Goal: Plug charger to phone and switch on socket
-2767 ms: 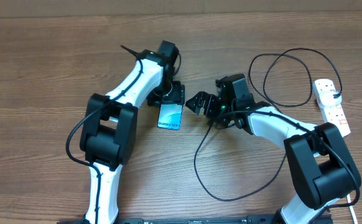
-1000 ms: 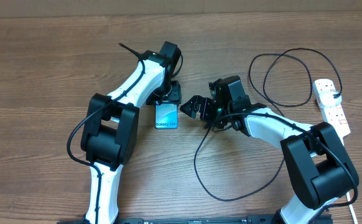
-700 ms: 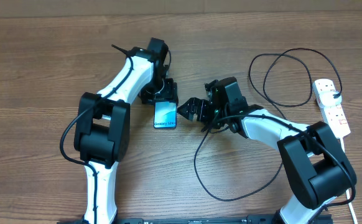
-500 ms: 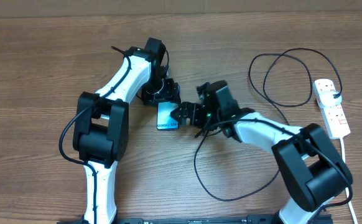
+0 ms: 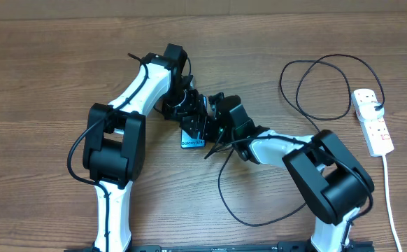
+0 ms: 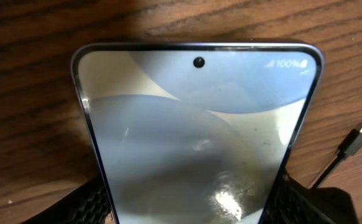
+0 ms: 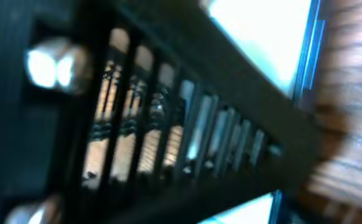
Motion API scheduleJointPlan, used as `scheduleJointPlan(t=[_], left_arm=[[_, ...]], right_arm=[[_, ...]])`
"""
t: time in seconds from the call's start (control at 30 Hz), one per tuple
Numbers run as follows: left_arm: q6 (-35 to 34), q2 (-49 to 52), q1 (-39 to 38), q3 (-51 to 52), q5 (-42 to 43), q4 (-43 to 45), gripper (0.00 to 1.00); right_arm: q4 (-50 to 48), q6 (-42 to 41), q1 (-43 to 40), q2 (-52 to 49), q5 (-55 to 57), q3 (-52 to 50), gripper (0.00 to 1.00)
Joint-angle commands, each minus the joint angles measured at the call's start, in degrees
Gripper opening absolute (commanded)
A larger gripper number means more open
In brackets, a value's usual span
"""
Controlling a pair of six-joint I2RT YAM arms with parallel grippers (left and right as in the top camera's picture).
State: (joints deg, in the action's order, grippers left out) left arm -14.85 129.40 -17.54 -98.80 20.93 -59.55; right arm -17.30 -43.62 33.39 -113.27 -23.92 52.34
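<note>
My left gripper (image 5: 188,116) pinches the phone (image 6: 199,143). I cannot tell if my right gripper (image 5: 211,119) is spread or pinching. The charger (image 6: 359,135) is not in yet. The socket (image 5: 373,120) by the table's right edge is untouched.

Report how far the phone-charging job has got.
Done: nothing yet. In hand: the left gripper clamps the phone, and the right gripper sits close beside it. Left: the charger is not yet plugged in, and the socket sits untouched.
</note>
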Motion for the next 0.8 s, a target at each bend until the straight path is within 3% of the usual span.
scheduleJointPlan(t=[0.0, 0.1, 0.27, 0.4, 0.47, 0.63, 0.77], left_arm=[[1.4, 5.3, -1.1, 3.1, 1.1, 0.0, 0.69], [1.4, 5.3, -1.1, 3.1, 1.1, 0.2, 0.69], [1.4, 5.3, -1.1, 3.1, 1.2, 0.2, 0.73], [1.4, 5.3, -1.1, 3.1, 1.2, 0.2, 0.96], [1.4, 5.3, -1.1, 3.1, 1.2, 0.2, 1.00], [1.5, 5.3, -0.9, 3.0, 2.3, -0.3, 1.00], [5.8, 5.0, 0.6, 2.4, 13.7, -0.5, 0.99]], right_arm=[[-0.3, -1.7, -0.9, -3.5, -1.7, -0.9, 0.62], [-0.9, -1.4, -0.9, -3.5, -1.6, -0.9, 0.41], [-0.8, -1.4, -0.9, -3.5, -1.9, -0.9, 0.25], [-0.8, -1.4, -1.0, -3.5, -4.7, -0.9, 0.15], [-0.9, -1.3, -1.0, -3.5, -5.8, -0.9, 0.04], [-1.0, 0.6, -3.1, -3.0, -11.0, -0.9, 0.04], [-1.1, 0.9, -7.5, -1.7, -19.8, -0.9, 0.04]])
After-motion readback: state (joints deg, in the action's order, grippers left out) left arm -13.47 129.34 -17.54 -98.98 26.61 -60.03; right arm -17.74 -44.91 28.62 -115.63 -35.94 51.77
